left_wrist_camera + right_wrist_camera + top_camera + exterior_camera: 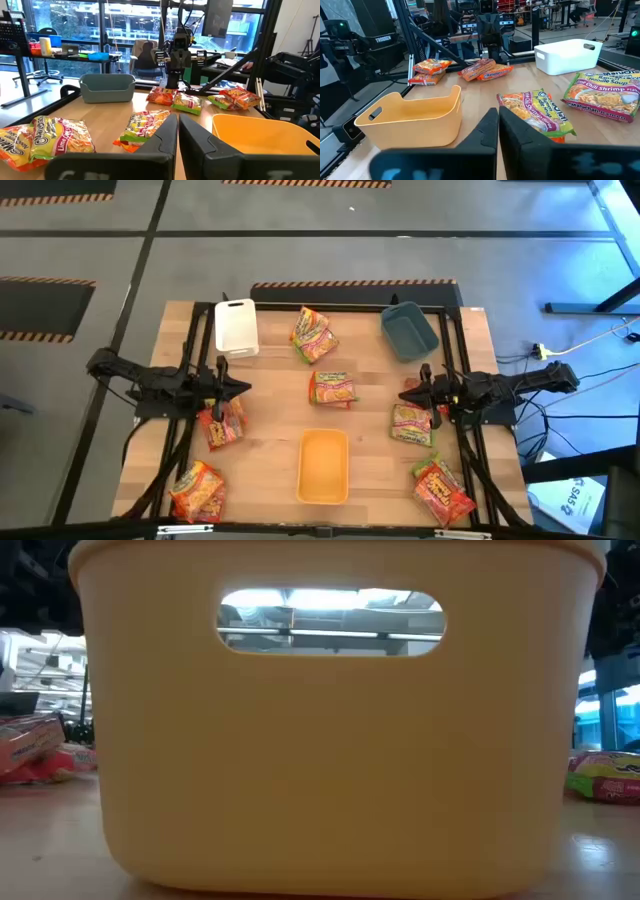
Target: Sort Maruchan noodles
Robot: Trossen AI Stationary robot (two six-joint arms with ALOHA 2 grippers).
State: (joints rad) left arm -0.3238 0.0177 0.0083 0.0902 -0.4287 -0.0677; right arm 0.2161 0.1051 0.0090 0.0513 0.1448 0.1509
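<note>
Several crinkly Maruchan packets lie flat on the wooden table. A green-pink pair point(313, 335) lies at the far middle and a stacked pair at the centre. A green one point(412, 425) and a red-orange pair point(443, 490) lie on the right. A red one point(221, 423) and an orange-yellow pair point(197, 490) lie on the left. My left gripper point(240, 388) is shut and hovers just beyond the red packet, pointing at the centre. My right gripper point(408, 392) is shut and hovers beside the green packet, pointing at the centre. In the wrist views both pairs of fingers point(177, 135) point(498, 127) point at the centre pair point(145, 127) point(535, 112).
A white bin point(236, 326) stands at the far left and a blue-grey bin point(408, 330) at the far right. A yellow bin point(323, 465) stands at the near middle and fills the low view point(330, 740). Bare wood lies between the centre pair and the yellow bin.
</note>
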